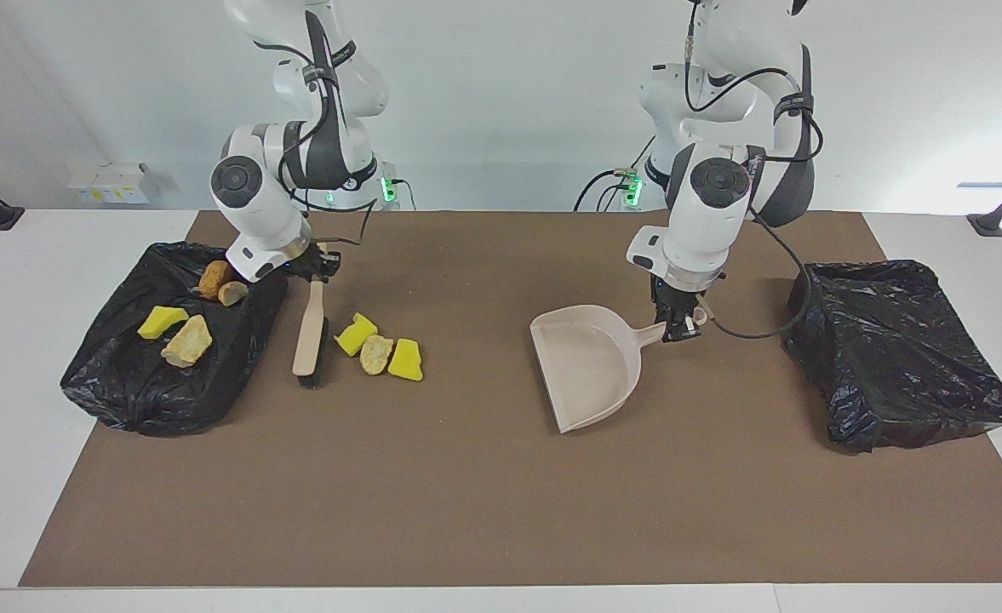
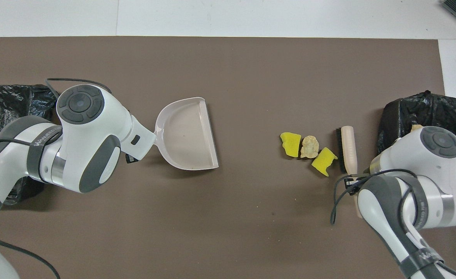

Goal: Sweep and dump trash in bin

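trash (image 1: 379,351) btwn brush (image 1: 310,336), dustpan (image 1: 587,364)

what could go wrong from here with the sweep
1. The three trash pieces lie well apart from the dustpan, so a long push by the brush could scatter them.
2. The brush sits between the pieces and the black bin at the right arm's end; a backswing might snag its liner.
3. The left end effector holds the dustpan only by its handle tip, so the pan may twist when pieces hit it.

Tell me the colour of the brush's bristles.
Black, under a beige back; the brush bristles show best in the overhead view.
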